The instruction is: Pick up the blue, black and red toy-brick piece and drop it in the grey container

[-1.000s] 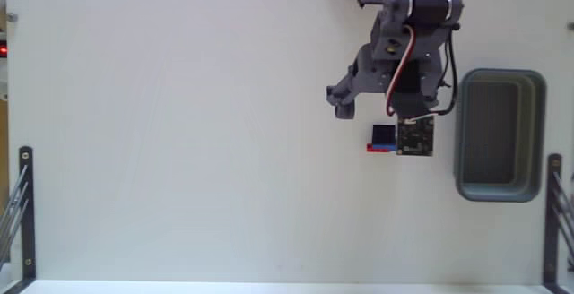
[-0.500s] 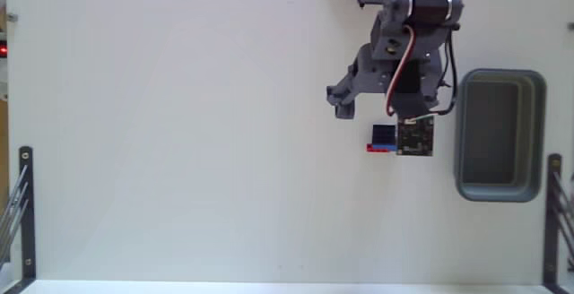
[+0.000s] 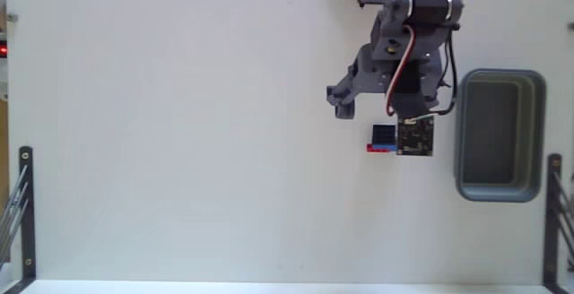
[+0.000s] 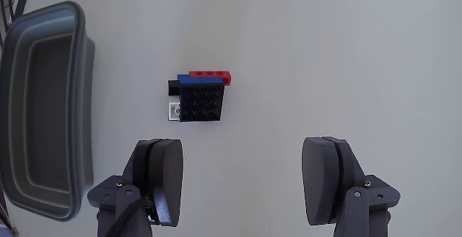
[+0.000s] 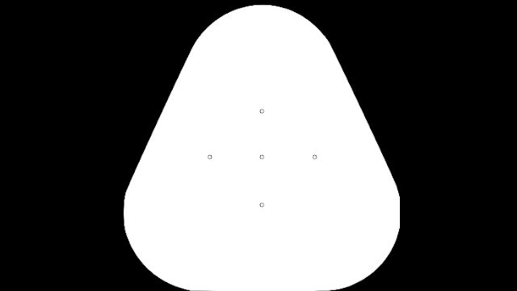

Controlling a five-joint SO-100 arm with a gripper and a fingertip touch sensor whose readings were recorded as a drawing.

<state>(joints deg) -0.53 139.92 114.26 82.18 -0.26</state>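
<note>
No difference is seen between this moment and the earlier fixed-view frames: the arm, the toy-brick piece and the grey container are found at the same places as one second ago and half a second ago.

In the wrist view the tool [image 4: 247, 181] is held wide open, its two dark pads [image 4: 167, 175] set well apart at the lower edge, and nothing is gripped between them. The toy-brick piece [image 4: 203, 96] lies flat on the white surface [image 4: 346, 56], apart from both pads. From the midpoint of the tool it is placed at about 11 o'clock; from the left pad it is found at roughly 1 o'clock, nearer to that pad than to the right one. Its black studded plate faces the camera, with the blue part and the thin red strip along its upper edge.

The grey container [image 4: 81, 63] is seen at 9 o'clock from the brick piece in the wrist view, well apart from it, and its dark inside holds nothing that can be made out.

In the fixed view the brick piece [image 3: 383, 138] rests just beside a dark square circuit board [image 3: 416, 136] mounted on the arm, at its 9 o'clock. The container [image 3: 538, 133] stands at 3 o'clock from both, near the right edge.
</note>
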